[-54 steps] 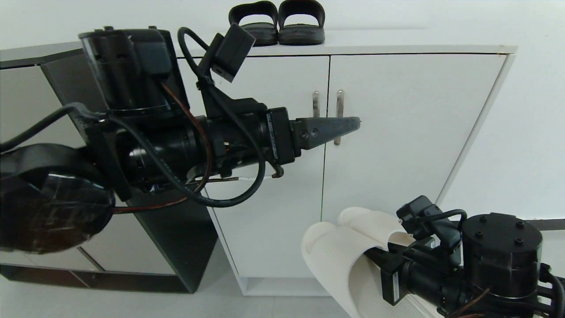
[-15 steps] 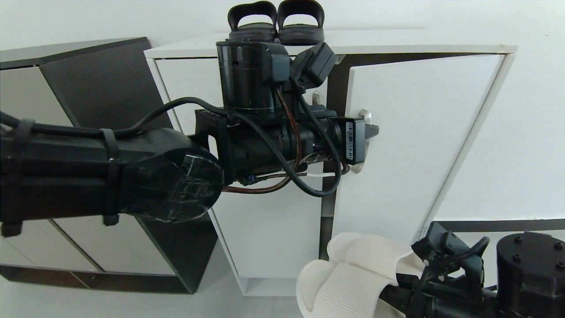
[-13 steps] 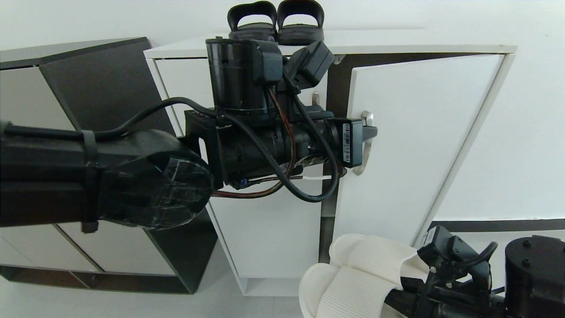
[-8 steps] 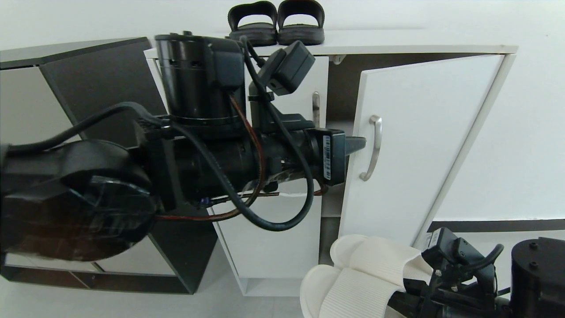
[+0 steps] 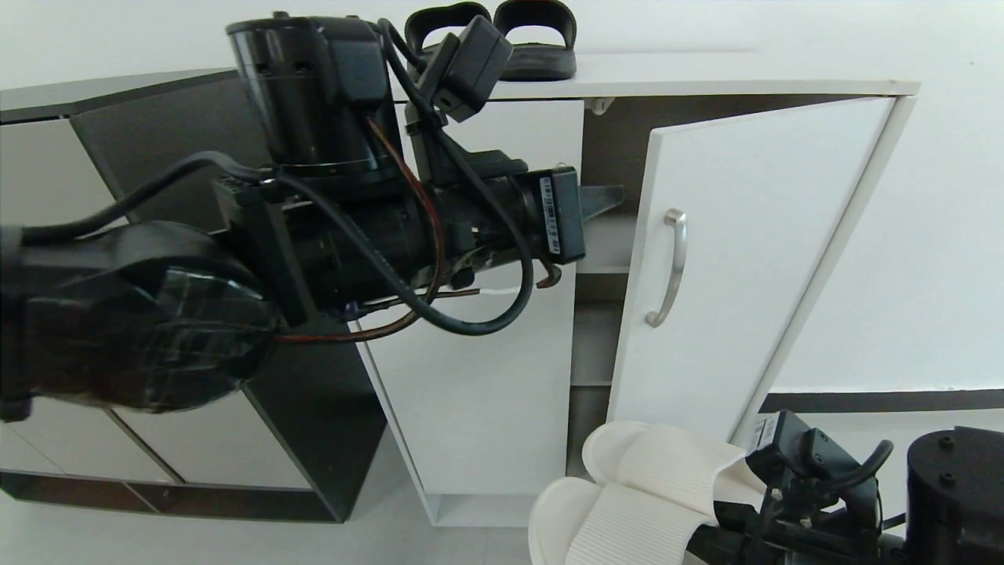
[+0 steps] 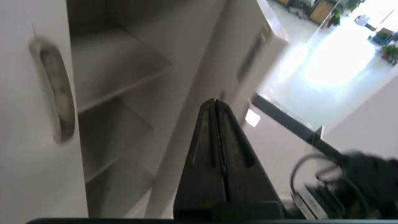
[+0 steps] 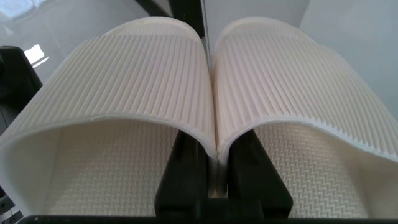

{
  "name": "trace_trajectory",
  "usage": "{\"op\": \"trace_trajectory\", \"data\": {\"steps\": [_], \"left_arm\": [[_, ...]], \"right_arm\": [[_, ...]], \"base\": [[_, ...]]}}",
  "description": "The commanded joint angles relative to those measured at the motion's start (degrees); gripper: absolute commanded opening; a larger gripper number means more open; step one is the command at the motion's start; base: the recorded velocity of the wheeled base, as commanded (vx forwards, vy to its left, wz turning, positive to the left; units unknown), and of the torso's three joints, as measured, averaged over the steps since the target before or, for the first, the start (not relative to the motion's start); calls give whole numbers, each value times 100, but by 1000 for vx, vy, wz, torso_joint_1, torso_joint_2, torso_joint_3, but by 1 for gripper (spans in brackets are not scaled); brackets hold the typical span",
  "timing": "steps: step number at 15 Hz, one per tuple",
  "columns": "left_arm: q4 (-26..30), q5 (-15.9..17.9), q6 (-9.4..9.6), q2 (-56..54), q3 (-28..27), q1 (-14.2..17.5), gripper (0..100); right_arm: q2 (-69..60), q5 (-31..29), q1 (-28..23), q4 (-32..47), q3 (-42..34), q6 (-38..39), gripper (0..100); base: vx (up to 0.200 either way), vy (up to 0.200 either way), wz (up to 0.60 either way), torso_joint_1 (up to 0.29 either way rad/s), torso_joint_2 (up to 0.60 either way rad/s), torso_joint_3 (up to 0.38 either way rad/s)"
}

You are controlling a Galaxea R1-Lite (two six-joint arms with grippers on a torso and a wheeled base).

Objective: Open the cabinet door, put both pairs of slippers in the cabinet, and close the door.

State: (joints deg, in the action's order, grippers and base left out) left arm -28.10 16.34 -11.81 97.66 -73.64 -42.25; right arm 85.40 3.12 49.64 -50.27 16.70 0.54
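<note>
The left gripper (image 5: pixel 618 192), fingers pressed together and holding nothing, points into the opening of the cabinet (image 5: pixel 478 377). The half-open door (image 5: pixel 753 259) stands just to its right, with the handle (image 5: pixel 668 267) below and beyond the tips, not touching them. Shelves (image 6: pixel 118 62) lie ahead of the tips, and the black slippers (image 5: pixel 533 39) sit on the cabinet top above it. The right gripper (image 7: pixel 214 162), low before the door's bottom edge, pinches the white slippers (image 5: pixel 635 479) side by side by their inner strap edges.

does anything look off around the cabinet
Nothing damaged or spilled. The black slippers sit on top of the cabinet rather than inside, the right door hangs part open, and the right gripper pinches the white slippers.
</note>
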Motion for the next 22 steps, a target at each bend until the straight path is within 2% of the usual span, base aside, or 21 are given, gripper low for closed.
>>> {"op": "trace_trajectory", "data": {"steps": [1, 6, 10, 11, 13, 15, 16, 18, 19, 22], "left_arm": [[-64, 19, -93, 755, -546, 112, 0], [15, 10, -111, 1317, -1100, 121, 0], [-29, -16, -102, 1089, -809, 15, 0], [-64, -8, -93, 913, -555, -134, 0], [-284, 1, -93, 649, -142, -653, 0], [-442, -34, -23, 676, -36, -1154, 0], [-486, -34, -5, 693, -36, -1250, 0], [-600, -52, 4, 684, 69, -1224, 0], [-767, -166, 12, 552, 280, -1101, 0], [-934, -1071, 109, -441, 1124, -574, 0]], "right_arm": [[3, -22, 186, 141, 9, 8, 0], [47, -163, 345, 264, 9, 8, 0], [47, -163, 520, 273, -62, 17, 0], [30, -163, 582, 273, -71, 17, 0], [3, -163, 837, 273, -211, 17, 0], [65, -224, 916, 264, -194, 17, 0], [109, -321, 907, 255, -150, 61, 0], [223, -628, 863, 246, -27, 131, 0], [355, -813, 775, 229, 123, 245, 0], [794, -1586, 397, 220, 773, 658, 0]], "base": [[0, 0, 0, 0, 0, 0], [0, 0, 0, 0, 0, 0], [-200, 0, 0, 2, 4, 0], [-200, 0, 0, -2, 2, 2], [-200, 0, 0, 0, -2, 5], [-200, 0, 0, -2, 5, 7], [-200, 0, 0, 2, 2, 2], [-200, 0, 0, -7, 2, 5], [0, 0, 0, 0, 0, 0], [0, 0, 0, 0, 0, 0]]}}
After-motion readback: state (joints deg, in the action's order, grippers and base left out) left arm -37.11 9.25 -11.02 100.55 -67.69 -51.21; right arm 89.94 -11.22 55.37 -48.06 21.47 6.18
